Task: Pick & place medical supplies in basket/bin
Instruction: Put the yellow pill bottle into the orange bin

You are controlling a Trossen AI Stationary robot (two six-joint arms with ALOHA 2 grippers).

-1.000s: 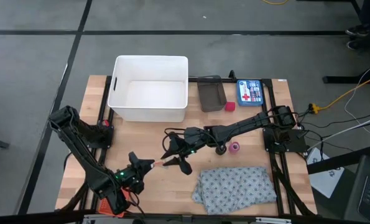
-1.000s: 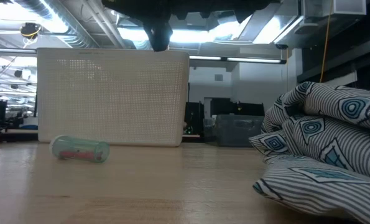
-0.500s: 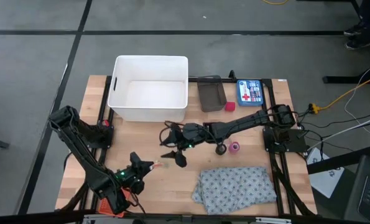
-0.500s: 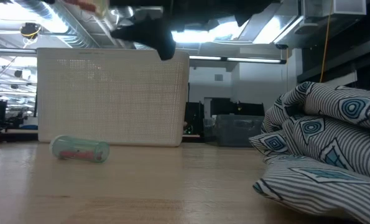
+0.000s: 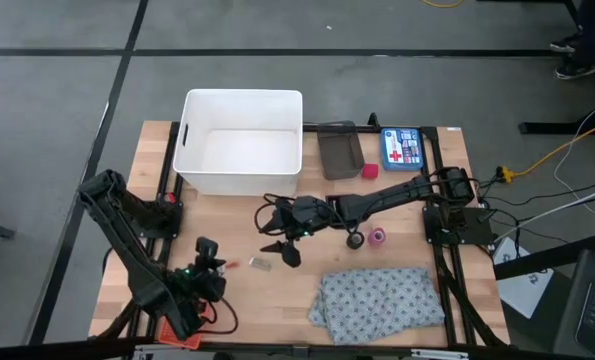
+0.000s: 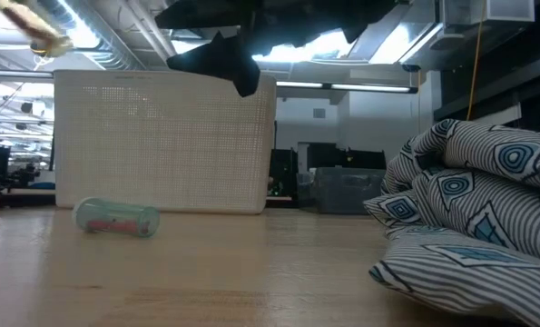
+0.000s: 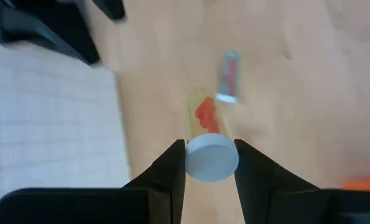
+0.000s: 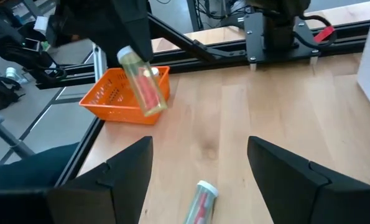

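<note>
— Where's the vial?
— The clear plastic vial with the white cap and red filling [image 8: 144,84] is clamped in my left gripper [image 7: 211,149], lifted off the wooden table [image 5: 277,300]. A second ago that hand reached toward the right gripper [image 5: 282,250]; now it has pulled back, so I judge the carry is under way.
— And the drop?
— The small orange mesh basket [image 8: 119,102] sits just below and behind the hand, at the table's corner edge. A second clear vial [image 5: 260,264] lies ahead, well apart. The right fingers stand apart, empty.
</note>
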